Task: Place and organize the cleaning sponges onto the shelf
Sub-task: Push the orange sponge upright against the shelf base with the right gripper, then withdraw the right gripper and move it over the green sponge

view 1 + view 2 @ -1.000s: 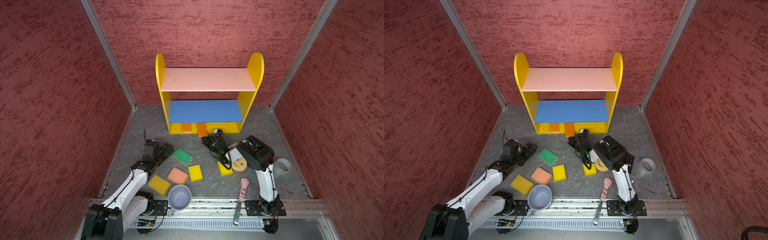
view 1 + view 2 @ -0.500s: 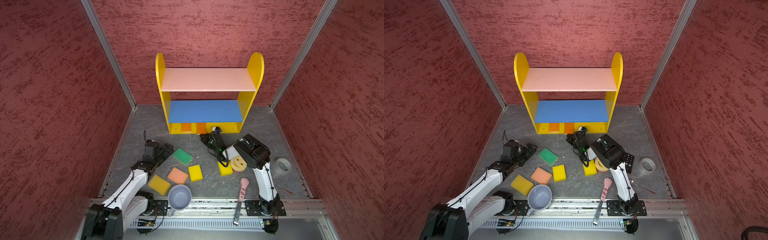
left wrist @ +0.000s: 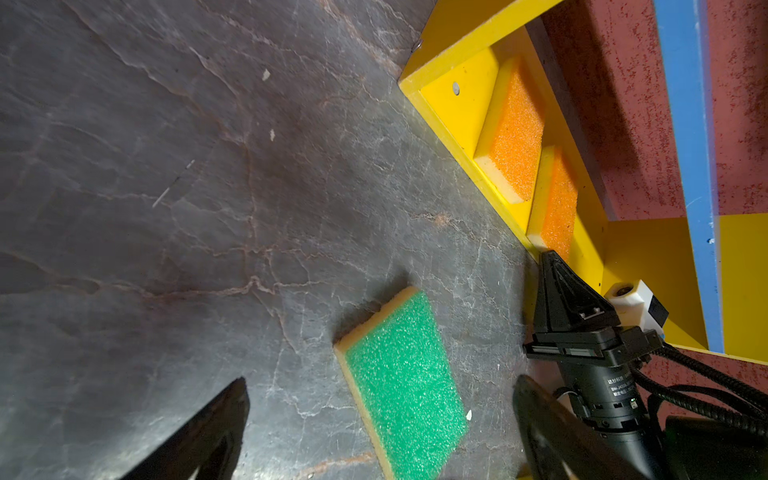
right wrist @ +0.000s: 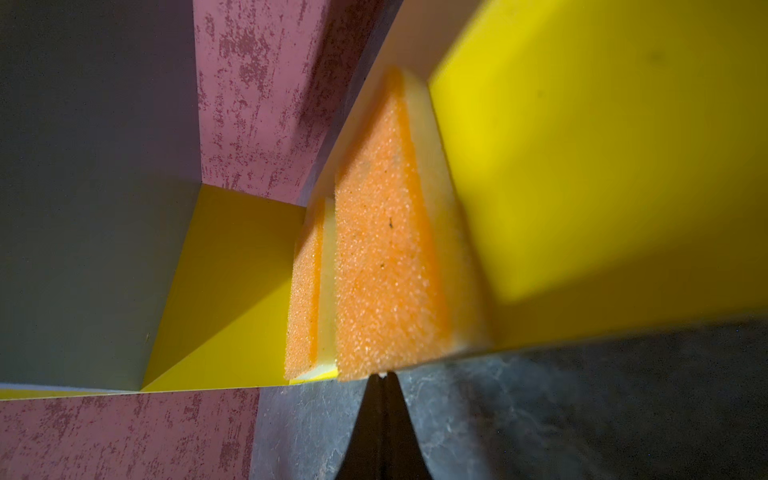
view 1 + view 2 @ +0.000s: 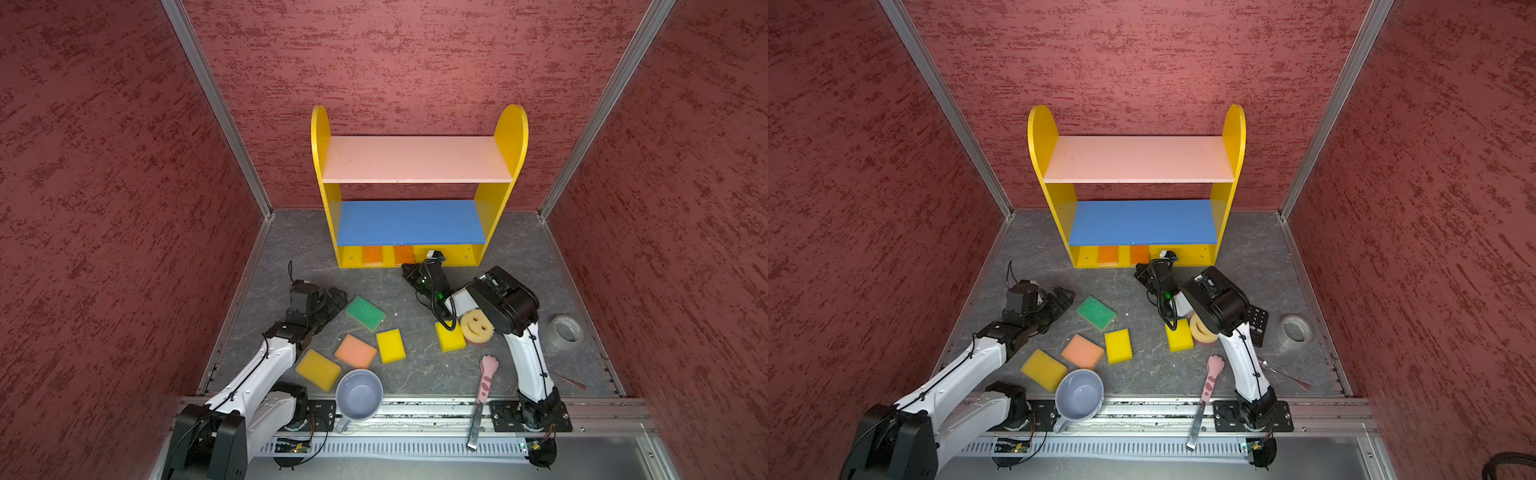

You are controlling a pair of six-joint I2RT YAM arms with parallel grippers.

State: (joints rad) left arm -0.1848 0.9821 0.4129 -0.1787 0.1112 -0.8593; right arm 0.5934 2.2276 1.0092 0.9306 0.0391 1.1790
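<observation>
On the bottom board of the small three-tier shelf (image 5: 415, 160) with yellow round-topped side panels, two rectangular foam sponges with orange scouring faces (image 5: 372, 254) (image 5: 403, 254), side by side (flat or propped, hard to tell). On the grey stone-look floor (image 5: 519, 257) in front of the shelf, six more: a green-faced rectangular pad (image 5: 365, 312) before the shelf's left half, three yellow blocks (image 5: 390, 345) (image 5: 450, 336) (image 5: 318, 370), a peach block (image 5: 355, 351) and a round cream smiley-face pad (image 5: 476, 326) farther out. Right gripper (image 4: 381, 386) pressed fully shut with nothing between the fingers, tip at the front edge of the orange sponge nearer the shelf's middle, perhaps touching. Left gripper (image 5: 334, 300) spread wide and empty, in front of the shelf's left side panel, just beside the green pad. Likely very light, squashy and springy, rough-faced so unlikely to slip; best pinched lightly across the narrow width near the middle, to avoid crushing and a skewed rebound on release.
</observation>
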